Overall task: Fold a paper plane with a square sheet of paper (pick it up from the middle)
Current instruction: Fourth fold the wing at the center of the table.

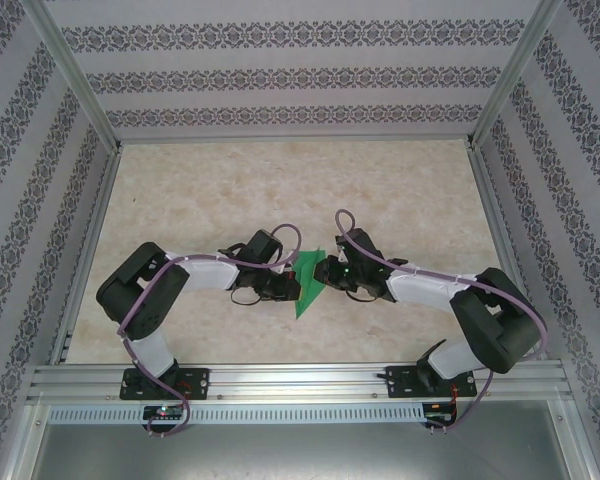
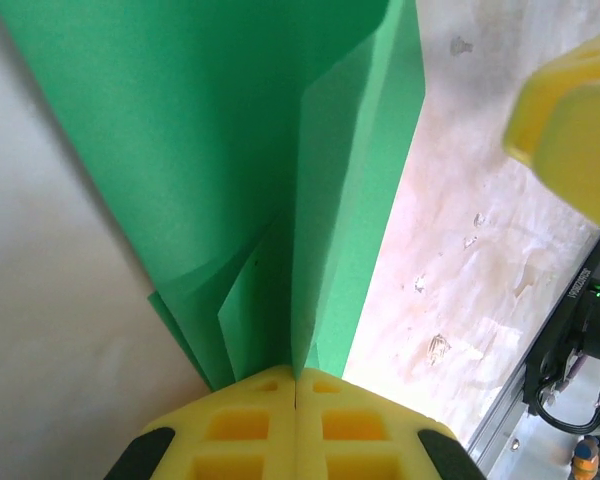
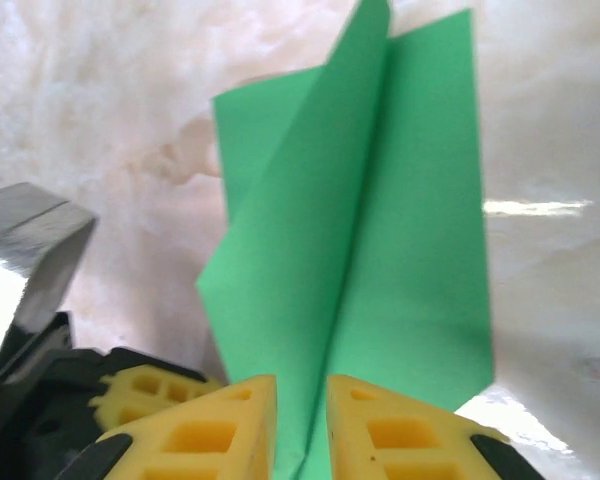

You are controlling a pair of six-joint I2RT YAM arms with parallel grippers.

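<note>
1. Surface: pale marbled table (image 1: 280,190), patterned walls (image 1: 280,80) on three sides, metal rail at the near edge.
2. The paper plane (image 1: 307,285) sits mid-table between the two arms. It is green, creased into a narrow wedge with a raised ridge.
3. Long axis: it runs far-to-near in the top view, slightly tilted. The wide end is far and the point faces the arm bases.
4. Left gripper (image 1: 288,285) is on the wedge's left side. In its wrist view the fingers (image 2: 250,400) are pressed together, with the paper (image 2: 230,150) rising from the seam: clamped on the plane.
5. Right gripper (image 1: 325,272) is on the wedge's right side. A narrow slot between the fingers (image 3: 390,420) shows the paper (image 3: 380,250) beyond them: not pinching the plane.
6. Only the left gripper holds the paper; the two are facing each other across the ridge.
7. I cannot tell whether the point touches the table.
8. Count: one plane, two grippers.
</note>
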